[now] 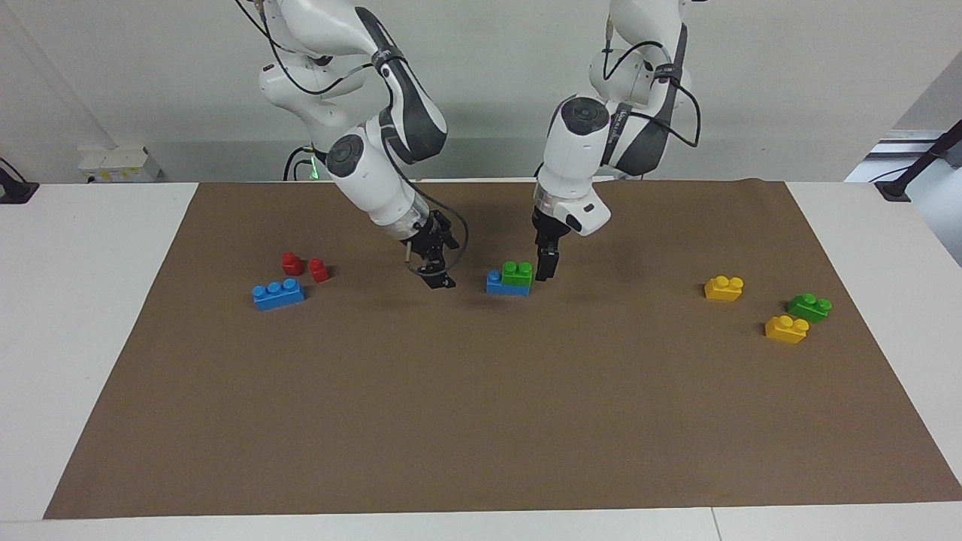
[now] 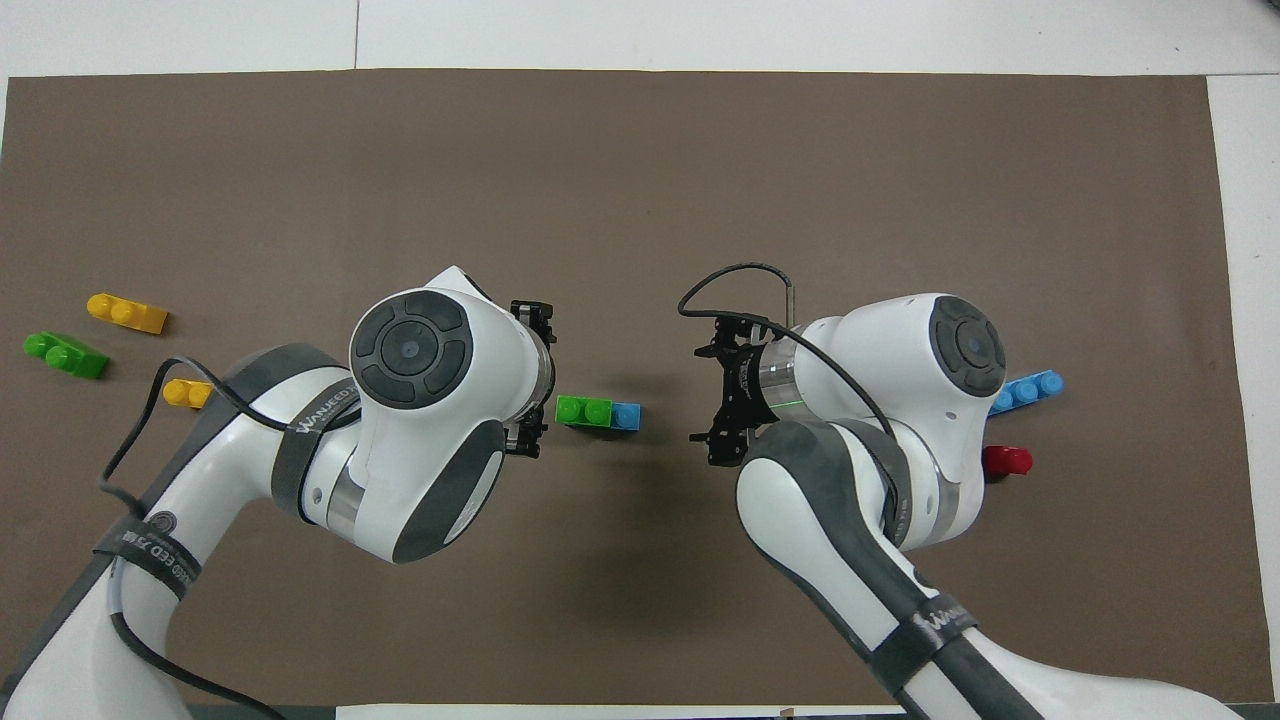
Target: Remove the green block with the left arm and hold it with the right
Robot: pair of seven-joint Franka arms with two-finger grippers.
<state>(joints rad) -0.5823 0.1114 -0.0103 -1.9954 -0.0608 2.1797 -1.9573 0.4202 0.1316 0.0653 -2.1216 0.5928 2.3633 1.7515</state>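
Observation:
A green block [image 1: 517, 273] sits on top of a blue brick [image 1: 499, 284] in the middle of the brown mat; both show in the overhead view, the green block [image 2: 583, 411] and the blue brick [image 2: 627, 416]. My left gripper [image 1: 546, 269] hangs well above the mat beside the green block, on the left arm's side, open and holding nothing. My right gripper [image 1: 438, 276] is well above the mat, a short gap from the blue brick on the right arm's side, open and empty [image 2: 700, 395]. A second green block [image 1: 809, 306] lies toward the left arm's end.
Two yellow bricks [image 1: 724, 288] [image 1: 786, 329] lie by the second green block. A blue three-stud brick [image 1: 278, 294] and two red pieces [image 1: 292, 263] [image 1: 319, 270] lie toward the right arm's end. The mat [image 1: 481, 421] covers the white table.

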